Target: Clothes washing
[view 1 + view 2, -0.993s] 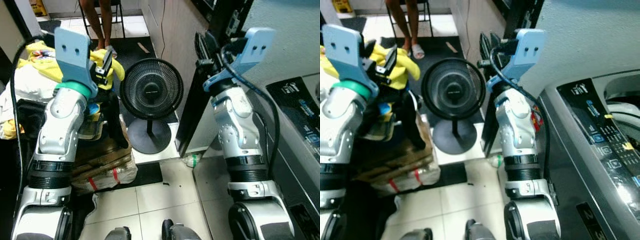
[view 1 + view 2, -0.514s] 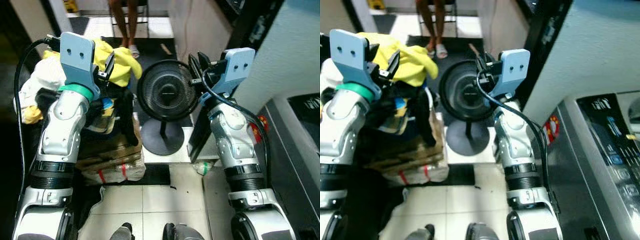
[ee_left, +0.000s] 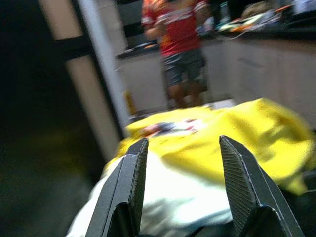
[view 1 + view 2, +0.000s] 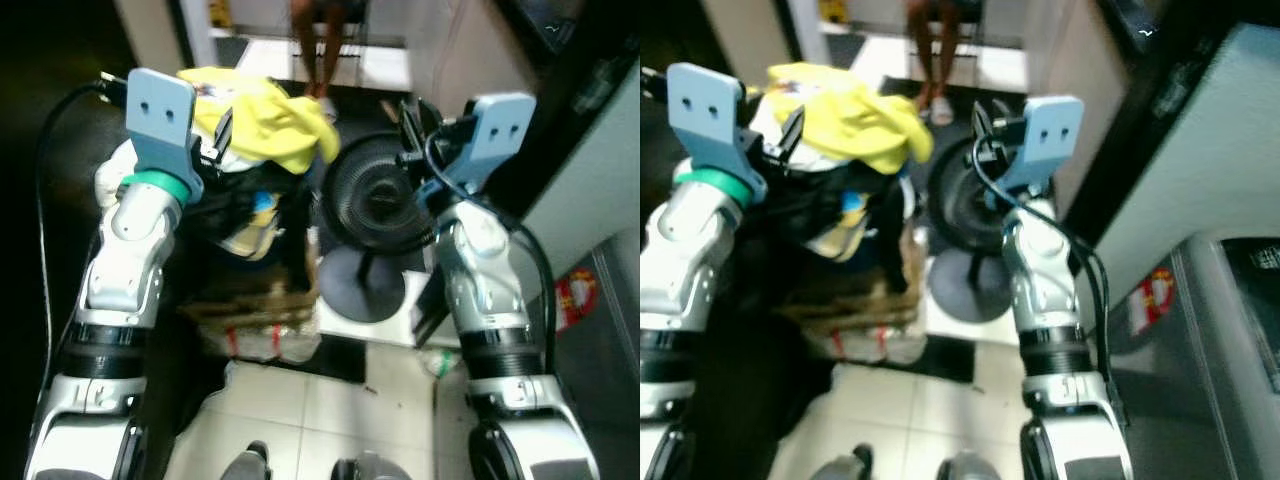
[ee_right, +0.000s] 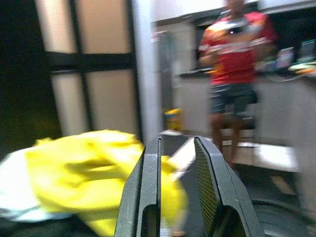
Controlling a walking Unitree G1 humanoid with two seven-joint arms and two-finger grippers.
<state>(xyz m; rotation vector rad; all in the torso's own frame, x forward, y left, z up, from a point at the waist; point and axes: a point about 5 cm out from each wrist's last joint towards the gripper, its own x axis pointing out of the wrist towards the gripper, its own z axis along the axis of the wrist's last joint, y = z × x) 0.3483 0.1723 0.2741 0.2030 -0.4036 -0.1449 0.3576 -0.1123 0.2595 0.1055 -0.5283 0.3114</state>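
Swung leftward, the head camera's view has shifted since a second ago: the washing machine panel has been carried out of the left eye view, and the laundry pile is now brought toward the middle. Both arms are kept raised in front of the robot, as before.

The left gripper (image 3: 180,182) is held just short of the yellow garment (image 4: 268,120), its fingers (image 3: 129,183) spread wide with nothing between them. The yellow garment is draped on top of a heap of clothes (image 4: 245,205), with white fabric (image 3: 182,192) seen beneath it.

The right gripper (image 5: 177,185) is raised beside the black fan (image 4: 378,195), its fingers (image 5: 149,190) parted only a narrow way and nothing held. A person in a red shirt (image 3: 178,37) is seen sitting beyond the pile. Everything is blurred by the motion.
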